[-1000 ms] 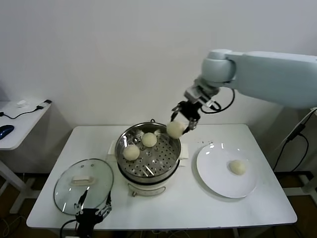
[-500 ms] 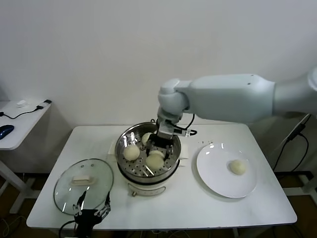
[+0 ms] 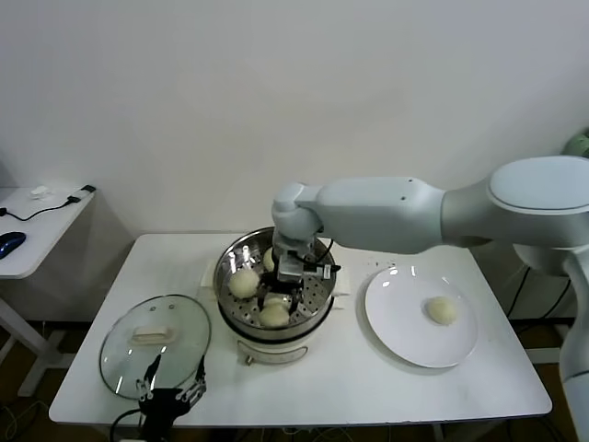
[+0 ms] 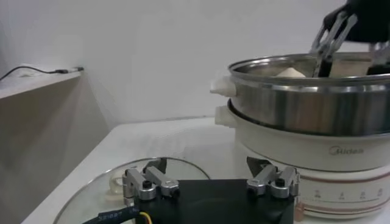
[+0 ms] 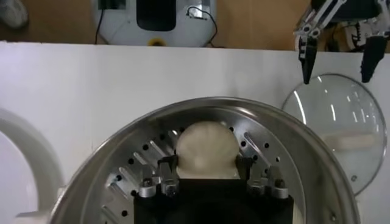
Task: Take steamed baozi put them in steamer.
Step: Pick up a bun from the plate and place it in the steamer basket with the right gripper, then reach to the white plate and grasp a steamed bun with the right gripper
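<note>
Placement step in hand: right tool (image 3: 276,307) lowered into steamer (image 3: 232,261), third baozi (image 5: 205,147) seen between its fingers on perforated tray, grip apparently being eased; full release cannot be told. Two baozi beyond tool. Next: straight lift called for, then last baozi (image 3: 442,310) on plate (image 3: 396,327). Left tool (image 4: 211,183) parked wide at desk edge over glass lid (image 3: 120,345).

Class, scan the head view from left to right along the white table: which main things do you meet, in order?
glass lid → steamer → white plate → lone baozi on the plate
</note>
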`<state>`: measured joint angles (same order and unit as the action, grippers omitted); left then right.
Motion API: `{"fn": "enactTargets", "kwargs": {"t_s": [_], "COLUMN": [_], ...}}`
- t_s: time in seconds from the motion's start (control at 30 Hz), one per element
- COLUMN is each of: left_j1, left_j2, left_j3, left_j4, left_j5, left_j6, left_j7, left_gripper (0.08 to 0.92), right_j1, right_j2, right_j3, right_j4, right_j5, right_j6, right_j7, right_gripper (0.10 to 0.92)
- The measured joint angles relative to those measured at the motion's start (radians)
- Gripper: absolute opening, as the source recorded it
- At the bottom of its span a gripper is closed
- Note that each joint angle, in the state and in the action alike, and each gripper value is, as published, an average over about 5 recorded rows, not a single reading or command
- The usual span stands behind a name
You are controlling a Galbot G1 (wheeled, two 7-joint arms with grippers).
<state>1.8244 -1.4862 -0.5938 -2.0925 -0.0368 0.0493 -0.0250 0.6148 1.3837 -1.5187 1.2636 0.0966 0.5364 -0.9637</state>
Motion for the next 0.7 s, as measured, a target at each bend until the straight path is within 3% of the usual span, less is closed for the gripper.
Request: {"fn": "enactTargets", "kwargs": {"t_s": [0.2,0.47,0.7], "left_j1": [0.005,0.012,0.008], "left_j2": [0.000,-0.001,-0.007], "left_j3": [0.002,0.003,0.001], "left_j4": [-0.002,-0.006,-0.008], "left_j5": [0.000,0.002,0.002], "left_j6": [-0.002,-0.007,-0.007], "left_j7": [0.000,-0.001,-0.001], "left_gripper": [0.823,0.823,0.823], "right_j1": [0.000,0.081,0.206], "right_j2": [0.003,-0.037,-0.167], "right_j3": [0.008,0.002,-0.071], "right_j4": [-0.021,-0.040,-0.065], "right_j5": [0.008,0.091,0.209], "right_j6": [0.034,0.067,0.009], "right_j7": [-0.001,-0.040,-0.077], "right_gripper": [0.818,0.823,0.823]}}
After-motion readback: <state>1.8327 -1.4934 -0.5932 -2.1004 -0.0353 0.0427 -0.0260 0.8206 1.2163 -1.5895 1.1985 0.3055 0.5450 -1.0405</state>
